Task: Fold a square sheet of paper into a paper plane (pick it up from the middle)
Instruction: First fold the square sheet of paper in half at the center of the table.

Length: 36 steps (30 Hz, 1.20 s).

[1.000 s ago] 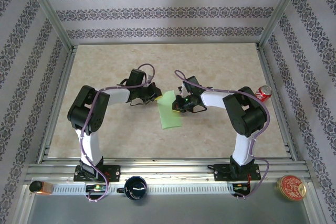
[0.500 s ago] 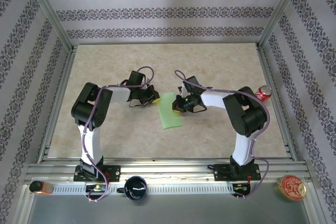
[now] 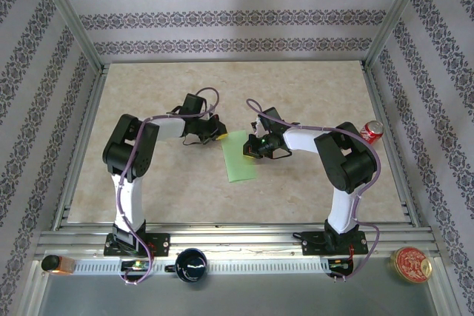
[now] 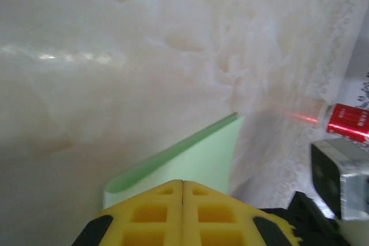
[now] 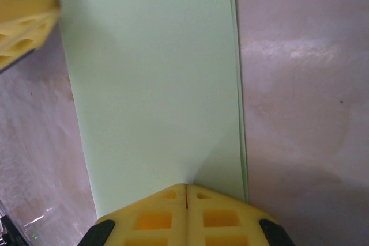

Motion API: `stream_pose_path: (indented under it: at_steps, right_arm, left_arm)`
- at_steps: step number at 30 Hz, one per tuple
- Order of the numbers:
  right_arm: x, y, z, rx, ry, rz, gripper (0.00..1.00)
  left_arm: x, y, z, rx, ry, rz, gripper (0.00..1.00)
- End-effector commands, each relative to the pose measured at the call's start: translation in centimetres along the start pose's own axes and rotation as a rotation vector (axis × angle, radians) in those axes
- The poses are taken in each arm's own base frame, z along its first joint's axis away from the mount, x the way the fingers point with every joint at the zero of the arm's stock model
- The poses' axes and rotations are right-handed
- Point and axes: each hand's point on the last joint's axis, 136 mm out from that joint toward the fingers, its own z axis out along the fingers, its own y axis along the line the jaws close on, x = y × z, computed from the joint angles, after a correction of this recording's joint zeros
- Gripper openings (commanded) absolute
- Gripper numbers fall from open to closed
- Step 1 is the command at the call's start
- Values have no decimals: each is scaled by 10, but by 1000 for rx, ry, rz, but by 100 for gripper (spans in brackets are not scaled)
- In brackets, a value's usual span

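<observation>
Left claw (image 4: 183,183) together by green sheet (image 3: 240,157), right claw (image 5: 186,187) together over it, marbled table (image 3: 311,94), patterned walls (image 3: 229,20)

Left wrist: red can (image 4: 347,124) blurry, cut by right edge. Near end of square sheet of paper (image 4: 196,159) hidden behind left gripper (image 4: 183,184) (finger bases cut at bottom). Right wrist: sheet runs off top edge, right gripper (image 5: 186,188) covers near edge.
</observation>
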Motion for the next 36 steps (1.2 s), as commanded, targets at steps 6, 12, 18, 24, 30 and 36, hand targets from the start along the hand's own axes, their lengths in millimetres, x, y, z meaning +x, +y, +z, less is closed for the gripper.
stream_pose_path:
  at_steps: [6,12,18,24,30,36]
  right_arm:
    - [32,-46,8,166,83,68,0]
    - [32,-46,8,165,82,68,0]
    - [33,-47,7,166,82,68,0]
    - [32,-46,7,163,78,70,0]
    - [31,-44,7,155,75,71,0]
    - [30,-43,7,153,71,71,0]
  left_arm:
    - [-4,57,-2,-173,-19,-96,2]
    - [-18,65,-8,-202,-64,-147,2]
    - [-35,63,-14,-203,-99,-163,2]
    - [-45,55,-19,-200,-108,-137,3]
    - [-45,19,-40,-133,-129,-74,6]
    - [-14,-13,-43,-63,-89,-10,6]
